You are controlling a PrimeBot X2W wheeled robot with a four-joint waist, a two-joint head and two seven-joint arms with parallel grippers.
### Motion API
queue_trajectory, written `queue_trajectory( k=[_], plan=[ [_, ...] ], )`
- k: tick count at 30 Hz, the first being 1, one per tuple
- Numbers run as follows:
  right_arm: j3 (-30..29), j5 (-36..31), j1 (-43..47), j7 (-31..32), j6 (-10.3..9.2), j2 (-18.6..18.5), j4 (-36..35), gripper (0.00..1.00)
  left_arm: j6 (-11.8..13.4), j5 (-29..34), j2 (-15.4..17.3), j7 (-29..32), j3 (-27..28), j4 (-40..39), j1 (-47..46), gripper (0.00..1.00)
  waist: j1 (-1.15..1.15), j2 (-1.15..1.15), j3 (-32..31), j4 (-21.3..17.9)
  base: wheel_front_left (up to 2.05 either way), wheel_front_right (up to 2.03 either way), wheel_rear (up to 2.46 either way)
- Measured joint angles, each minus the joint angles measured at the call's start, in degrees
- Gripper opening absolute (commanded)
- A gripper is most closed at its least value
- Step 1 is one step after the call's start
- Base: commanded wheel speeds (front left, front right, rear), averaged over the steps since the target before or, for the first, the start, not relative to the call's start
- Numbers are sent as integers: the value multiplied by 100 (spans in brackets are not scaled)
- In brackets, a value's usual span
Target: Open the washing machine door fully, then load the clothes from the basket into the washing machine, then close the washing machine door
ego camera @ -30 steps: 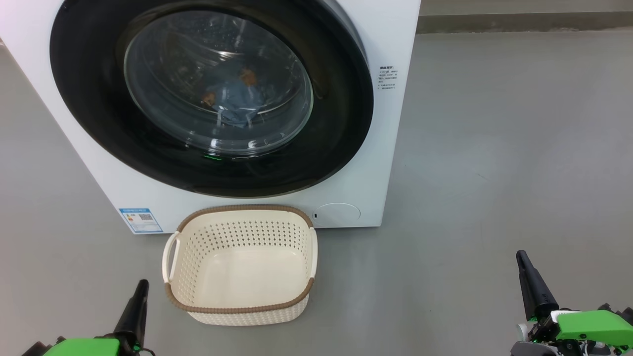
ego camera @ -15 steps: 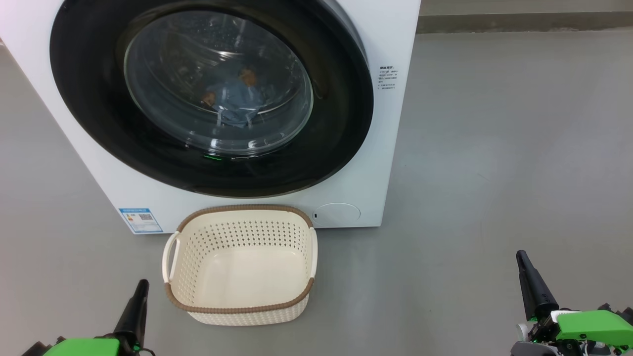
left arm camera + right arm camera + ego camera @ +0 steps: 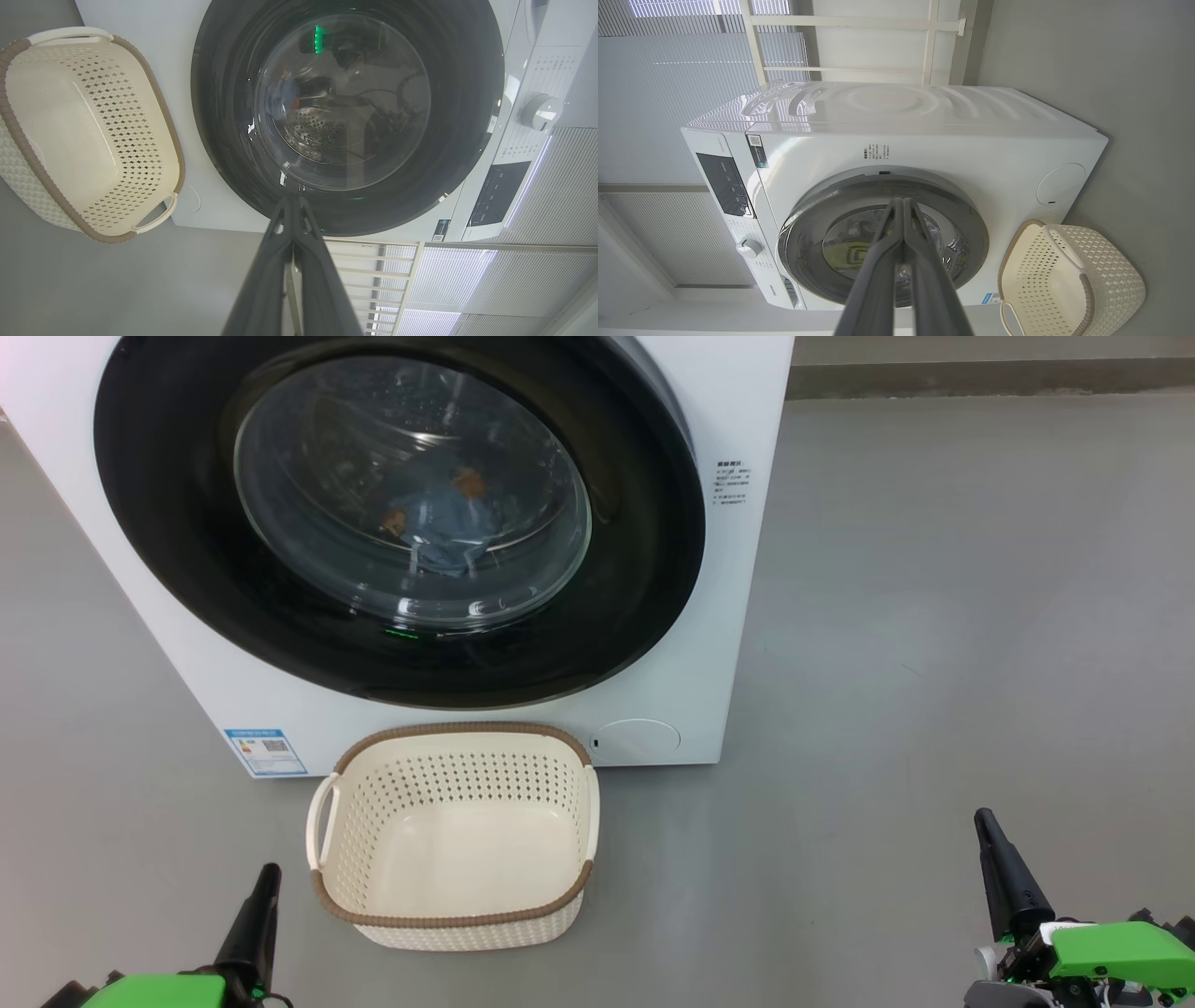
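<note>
The white washing machine [image 3: 719, 616] stands ahead with its round black door [image 3: 635, 579] shut against the front. Through the glass I see light blue clothes [image 3: 448, 523] with orange-brown prints lying in the drum. The cream basket [image 3: 560, 775] with a brown rim sits empty on the floor just before the machine. My left gripper [image 3: 269, 873] hangs shut at the lower left, short of the basket. My right gripper [image 3: 983, 819] is shut at the lower right, well clear of the machine. The basket [image 3: 140, 140] and door [image 3: 467, 116] also show in the left wrist view.
Grey floor [image 3: 934, 616] stretches to the right of the machine. A blue label [image 3: 266, 751] marks the machine's lower left corner and a round filter flap [image 3: 635, 740] its lower right. The control panel with a knob [image 3: 539, 112] shows in the left wrist view.
</note>
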Motion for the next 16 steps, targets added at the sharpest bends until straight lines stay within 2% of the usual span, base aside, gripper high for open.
queue_trajectory(
  k=[16],
  plan=[
    [0,0,0,0,0,0,0,0,0,0,0,0,0,0,0,0,0,0,0,0,0,0,0]
  ],
)
